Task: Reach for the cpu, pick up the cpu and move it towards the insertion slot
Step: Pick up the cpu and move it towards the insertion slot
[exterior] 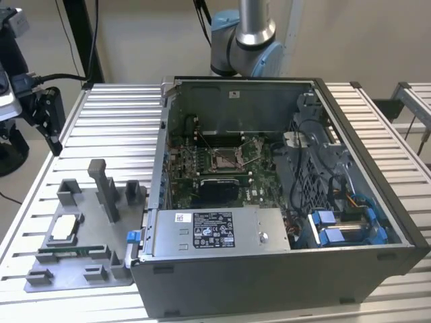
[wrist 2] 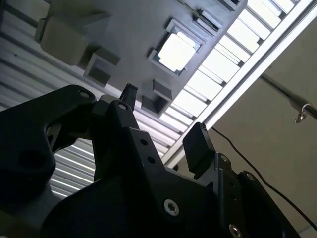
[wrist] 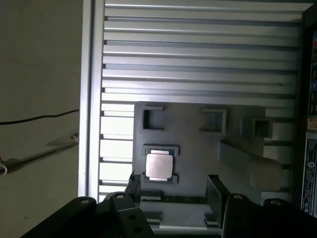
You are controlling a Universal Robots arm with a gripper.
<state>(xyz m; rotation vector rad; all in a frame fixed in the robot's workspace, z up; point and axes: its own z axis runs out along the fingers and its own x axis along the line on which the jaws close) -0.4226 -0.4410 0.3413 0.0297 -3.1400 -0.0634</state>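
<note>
The cpu (exterior: 62,229) is a pale silver square lying flat in a recess of the grey plastic tray (exterior: 101,272), at the exterior view's left. The cpu (wrist: 159,165) (wrist 2: 176,51) shows in both wrist views, well apart from my gripper. My gripper (wrist: 173,184) (wrist 2: 164,116) is open, its two dark fingers spread with nothing between them, and it hangs above the tray (wrist: 193,139). The insertion slot (exterior: 229,160) is a shiny metal-framed socket on the motherboard inside the open computer case (exterior: 283,269). The arm's lower joints (exterior: 246,40) stand behind the case.
Grey upright blocks (exterior: 108,192) stand on the tray, and a long green memory stick (exterior: 71,252) lies near its front edge. Cables and blue connectors (exterior: 337,229) fill the case's right side. The slatted metal table (exterior: 114,128) ends at a rail (wrist: 91,99).
</note>
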